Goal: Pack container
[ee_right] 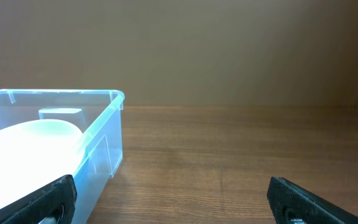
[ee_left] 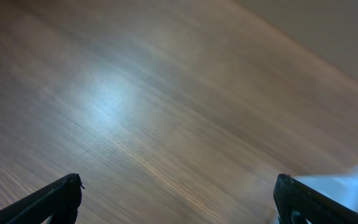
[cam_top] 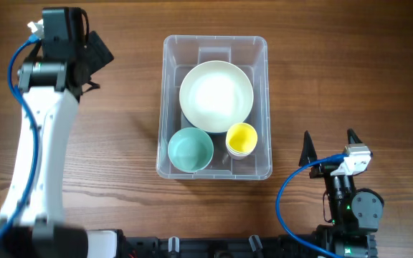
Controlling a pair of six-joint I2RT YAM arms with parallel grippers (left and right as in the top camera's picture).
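Right gripper (cam_top: 329, 145) sits on the near-right side of the container (cam_top: 214, 40), apart from it, fingers (cam_top: 307, 150) spread wide and empty, tips pointing away over the table (cam_top: 350, 64). In the right wrist view the container's far-right corner is just ahead on the left, clear wall and rim showing.

The container is mid-table, upright, open top. Inside it, along the near wall, a teal bowl (cam_top: 190, 150) is in the near-left corner and a yellow cup (cam_top: 241, 138) is just right of it, close but contact unclear. Behind both, a large white bowl (cam_top: 216, 95) fills the middle to far part of the container.

Left gripper (cam_top: 96, 53) is far-left of the container, well apart from it, over bare table. In the left wrist view its fingers are spread wide, gripping nothing.
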